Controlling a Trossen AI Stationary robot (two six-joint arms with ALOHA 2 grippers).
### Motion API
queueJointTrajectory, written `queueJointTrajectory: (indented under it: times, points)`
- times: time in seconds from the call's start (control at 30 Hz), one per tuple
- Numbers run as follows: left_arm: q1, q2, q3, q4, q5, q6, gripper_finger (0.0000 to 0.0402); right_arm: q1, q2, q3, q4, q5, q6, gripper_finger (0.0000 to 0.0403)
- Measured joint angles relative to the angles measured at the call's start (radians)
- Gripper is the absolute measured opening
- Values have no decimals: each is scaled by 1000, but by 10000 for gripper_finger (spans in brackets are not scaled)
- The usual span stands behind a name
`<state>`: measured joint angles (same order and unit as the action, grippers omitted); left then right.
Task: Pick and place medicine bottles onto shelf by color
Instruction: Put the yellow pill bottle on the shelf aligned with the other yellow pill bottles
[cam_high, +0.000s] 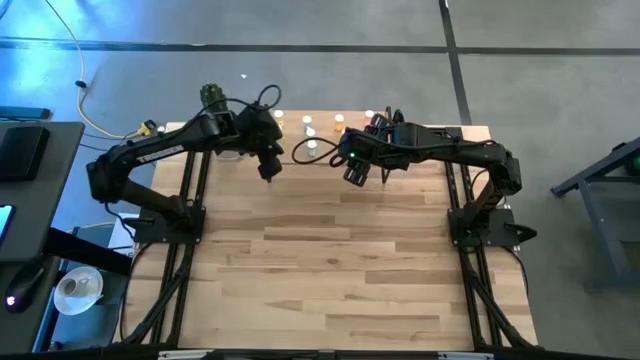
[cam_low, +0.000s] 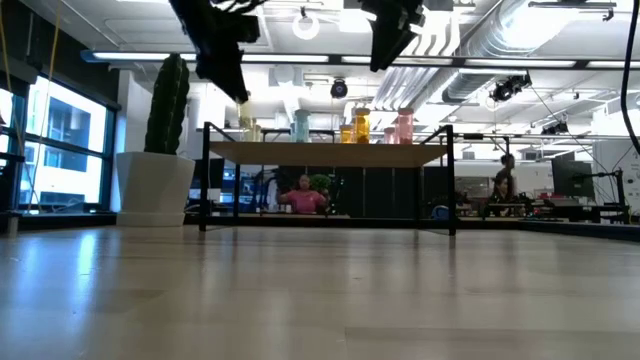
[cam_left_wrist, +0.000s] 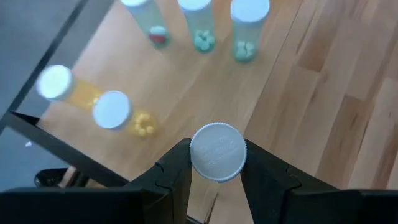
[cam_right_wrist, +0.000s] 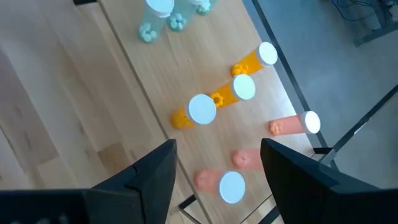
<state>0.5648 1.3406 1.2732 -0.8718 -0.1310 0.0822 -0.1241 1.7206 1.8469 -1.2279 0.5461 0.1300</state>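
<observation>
So the left gripper (cam_left_wrist: 216, 180) is clamped on a bottle (cam_left_wrist: 217, 152), fingers pinching just under its white cap, and the bottle hangs straight up and down, so its long axis already matches how it needs to stand. I can't make out the body color from here, the cap hides it. It's hovering above the shelf (cam_left_wrist: 186, 81), and right beyond it on the board stand two yellow bottles (cam_left_wrist: 112, 111), so that reads like the spot it's headed for: a short move forward and toward the shelf's left end, then straight down. The catch is that those yellow ones sit close to the black metal edge (cam_left_wrist: 56, 146) of the shelf, so there isn't much spare board on that side, and the wide fingers could knock a neighbor going in. The green bottles (cam_left_wrist: 249, 15) farther along are well apart, so there's open room that way. The right gripper (cam_right_wrist: 214, 171) hangs with its fingers spread wide and empty over the other end, above the orange bottles (cam_right_wrist: 201, 109) and pink bottles (cam_right_wrist: 232, 185), clear of the left arm's path. The left arm is obviously nearer, plus it already holds the thing.
</observation>
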Motion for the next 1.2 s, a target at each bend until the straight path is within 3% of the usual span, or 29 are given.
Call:
queueJointTrajectory:
  times: [0.37,0.73,1.2]
  points:
    - [42,67,0,-1,-1,-24,113,-3,0,0,-6,0,-48,224]
    - [88,69,0,-1,65,-27,113,-3,0,0,-6,0,-58,224]
    - [91,69,0,-7,68,-37,113,-3,0,0,-6,0,-68,224]
